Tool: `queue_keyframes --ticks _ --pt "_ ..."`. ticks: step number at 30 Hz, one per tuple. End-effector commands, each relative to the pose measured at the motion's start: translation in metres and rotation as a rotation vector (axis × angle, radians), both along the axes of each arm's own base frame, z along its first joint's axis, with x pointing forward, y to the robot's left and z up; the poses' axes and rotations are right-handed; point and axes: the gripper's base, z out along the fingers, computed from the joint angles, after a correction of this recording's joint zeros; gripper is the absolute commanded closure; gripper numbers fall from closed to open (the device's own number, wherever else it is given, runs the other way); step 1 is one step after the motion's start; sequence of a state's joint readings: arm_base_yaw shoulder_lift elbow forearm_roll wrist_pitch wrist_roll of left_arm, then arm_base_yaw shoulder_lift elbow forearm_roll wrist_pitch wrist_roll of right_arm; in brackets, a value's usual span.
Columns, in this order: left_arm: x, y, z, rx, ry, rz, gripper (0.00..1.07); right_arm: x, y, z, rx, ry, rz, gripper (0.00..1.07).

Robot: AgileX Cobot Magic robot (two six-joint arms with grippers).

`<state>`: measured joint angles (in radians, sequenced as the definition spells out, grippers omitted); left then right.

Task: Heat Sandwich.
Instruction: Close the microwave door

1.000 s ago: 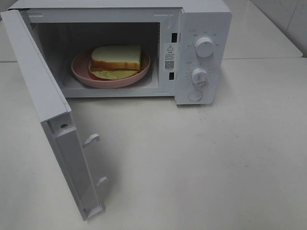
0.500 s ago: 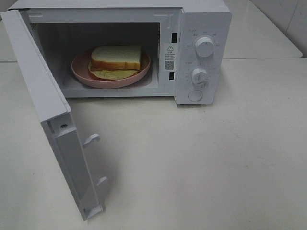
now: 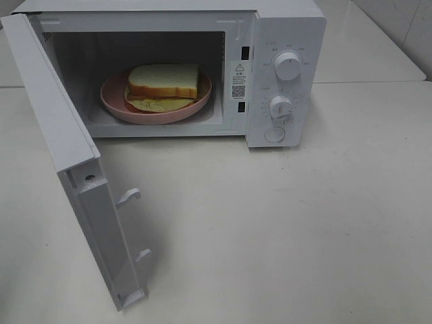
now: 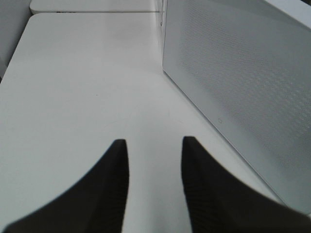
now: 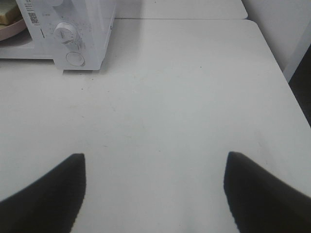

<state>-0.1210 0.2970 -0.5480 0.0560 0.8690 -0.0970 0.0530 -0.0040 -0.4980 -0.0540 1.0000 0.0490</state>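
One smooth white worktop (image 3: 304, 223) is carrying one boxy white microwave (image 3: 283, 27). Its one flat door (image 3: 61, 128) is standing wide open. Inside, one round pink plate (image 3: 115, 101) is sitting, and one sandwich (image 3: 163, 81) is lying on it, soft square bread with a yellow filling peeking out. Two round knobs (image 3: 288, 66) are sticking out. Two black pointy pincers are empty: the left pincer (image 4: 154, 143) is showing a narrow gap, the right pincer (image 5: 155, 158) is gaping wide.

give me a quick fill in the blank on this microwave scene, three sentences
The sandwich lies on a pink ____ inside the microwave.
The microwave's door stands ____.
Just below the lower knob sits a round ____.
Missing words: plate; open; button.
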Motion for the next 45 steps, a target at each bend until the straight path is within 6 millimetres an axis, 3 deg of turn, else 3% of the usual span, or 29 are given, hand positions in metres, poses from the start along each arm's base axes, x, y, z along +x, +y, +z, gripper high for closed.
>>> queue_keyframes --ticks 1,2,4,13,22,34,45 --pt "0.016 -0.001 0.003 0.010 0.009 0.008 0.94 -0.004 0.000 0.000 -0.008 -0.032 -0.002 0.32" --pt "0.016 -0.001 0.003 0.010 0.009 0.008 0.94 -0.004 0.000 0.000 -0.008 -0.032 -0.002 0.32" --pt "0.032 -0.002 -0.003 0.038 0.052 0.010 1.07 -0.004 0.000 0.000 -0.008 -0.032 -0.002 0.32" --pt "0.074 -0.009 -0.035 0.041 -0.032 -0.027 1.07 -0.004 0.000 0.000 -0.008 -0.032 -0.002 0.32" --pt "0.103 -0.016 -0.062 0.020 -0.126 -0.063 1.07 -0.004 0.000 0.000 -0.008 -0.032 -0.002 0.32" --pt "0.146 -0.025 -0.082 -0.010 -0.214 -0.097 1.07 -0.004 0.000 0.000 -0.008 -0.032 -0.002 0.32" --pt "0.170 -0.031 -0.095 -0.056 -0.324 -0.122 1.07 -0.004 0.000 0.000 -0.007 -0.032 -0.002 0.32"
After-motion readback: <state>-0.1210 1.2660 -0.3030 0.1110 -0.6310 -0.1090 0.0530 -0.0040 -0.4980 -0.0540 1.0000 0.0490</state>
